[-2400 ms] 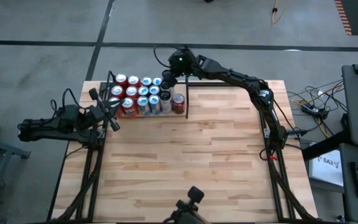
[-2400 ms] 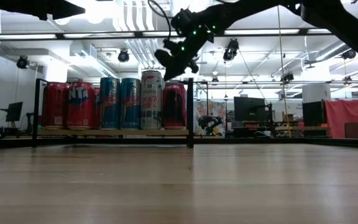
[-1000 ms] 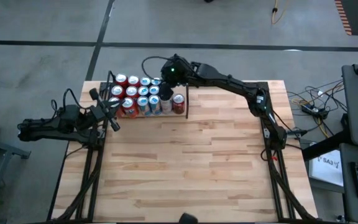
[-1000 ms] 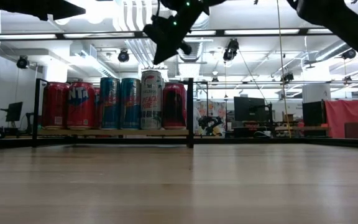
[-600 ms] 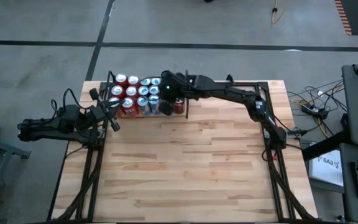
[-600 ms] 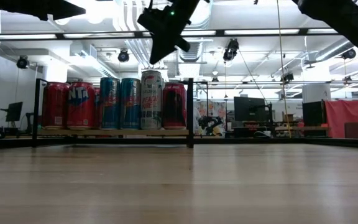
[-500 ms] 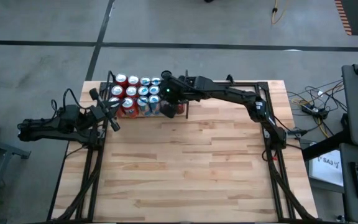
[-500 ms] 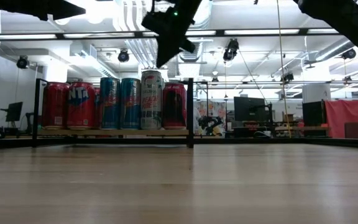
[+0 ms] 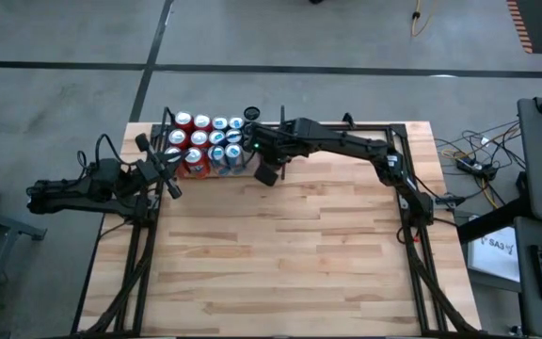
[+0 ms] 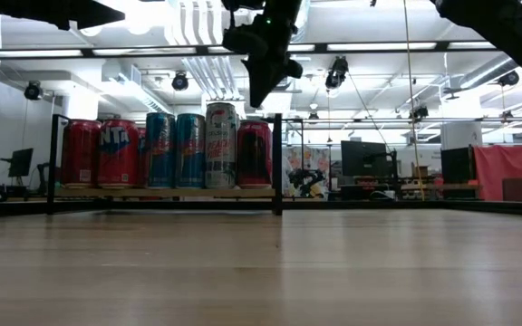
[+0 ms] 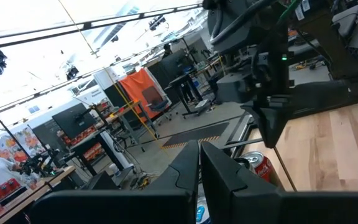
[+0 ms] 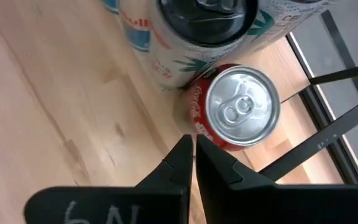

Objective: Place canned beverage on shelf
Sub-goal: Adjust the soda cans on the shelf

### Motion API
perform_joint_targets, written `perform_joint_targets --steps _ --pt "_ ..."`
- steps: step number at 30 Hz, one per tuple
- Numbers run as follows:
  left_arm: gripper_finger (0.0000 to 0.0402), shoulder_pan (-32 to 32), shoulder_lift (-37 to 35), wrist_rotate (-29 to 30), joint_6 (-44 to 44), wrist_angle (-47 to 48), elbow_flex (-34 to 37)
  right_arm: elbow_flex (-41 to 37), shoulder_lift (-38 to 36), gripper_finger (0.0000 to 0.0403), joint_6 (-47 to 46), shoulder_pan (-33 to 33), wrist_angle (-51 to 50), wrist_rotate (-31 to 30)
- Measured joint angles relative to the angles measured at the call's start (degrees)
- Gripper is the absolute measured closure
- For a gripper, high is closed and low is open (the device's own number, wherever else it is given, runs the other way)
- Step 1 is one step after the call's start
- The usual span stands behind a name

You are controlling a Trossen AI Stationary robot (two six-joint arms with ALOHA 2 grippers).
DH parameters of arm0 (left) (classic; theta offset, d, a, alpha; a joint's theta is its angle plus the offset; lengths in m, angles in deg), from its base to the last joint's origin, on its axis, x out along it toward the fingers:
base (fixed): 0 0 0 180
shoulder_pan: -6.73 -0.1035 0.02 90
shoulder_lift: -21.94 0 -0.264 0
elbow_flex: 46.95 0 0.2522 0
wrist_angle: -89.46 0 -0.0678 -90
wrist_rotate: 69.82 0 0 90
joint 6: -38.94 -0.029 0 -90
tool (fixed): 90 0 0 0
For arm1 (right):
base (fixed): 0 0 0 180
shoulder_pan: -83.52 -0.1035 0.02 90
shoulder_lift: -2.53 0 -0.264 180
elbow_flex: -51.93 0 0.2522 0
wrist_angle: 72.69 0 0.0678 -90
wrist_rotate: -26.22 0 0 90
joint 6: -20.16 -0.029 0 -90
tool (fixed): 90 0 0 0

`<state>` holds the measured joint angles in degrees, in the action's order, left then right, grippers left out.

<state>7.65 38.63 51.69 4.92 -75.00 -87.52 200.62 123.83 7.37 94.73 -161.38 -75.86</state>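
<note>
Right gripper has swung off the far side of the can block and now hangs above the front edge of the shelf, fingers pressed together and holding nothing; cans themselves have not shifted; left gripper waits at the table's left edge, likewise shut and empty; shelf sits at the table's far left corner, packed with upright cans in rows; right wrist view looks straight down on the red can at the front right corner of the bay, touching the taller white can beside it, with the frame's black post just beside; low view shows the white can standing above its neighbours; judgement: every can in view already stands on the shelf, so placing looks finished or nearly so; a full can would be fairly heavy, rigid, smooth-walled and slippery, thin enough to dent; best taken across the mid-body, jaws square, kept upright; no room for fingers between the packed cans.
</note>
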Motion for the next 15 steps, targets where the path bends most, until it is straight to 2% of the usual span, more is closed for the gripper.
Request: perform_joint_targets --steps 8,12,15 --pt "0.0402 0.0 1.8 -1.1 2.3 -3.2 0.0 0.0 -2.2 0.0394 2.5 -4.8 -6.0 0.0" --pt "0.0402 0.0 6.2 -1.1 6.7 -3.5 -1.5 -0.1 -4.2 0.0394 4.6 -8.0 -8.6 0.0" --pt "0.0402 0.0 10.3 -1.1 11.7 1.5 -4.4 -0.1 -6.1 0.0394 5.0 -10.0 -10.9 0.1"
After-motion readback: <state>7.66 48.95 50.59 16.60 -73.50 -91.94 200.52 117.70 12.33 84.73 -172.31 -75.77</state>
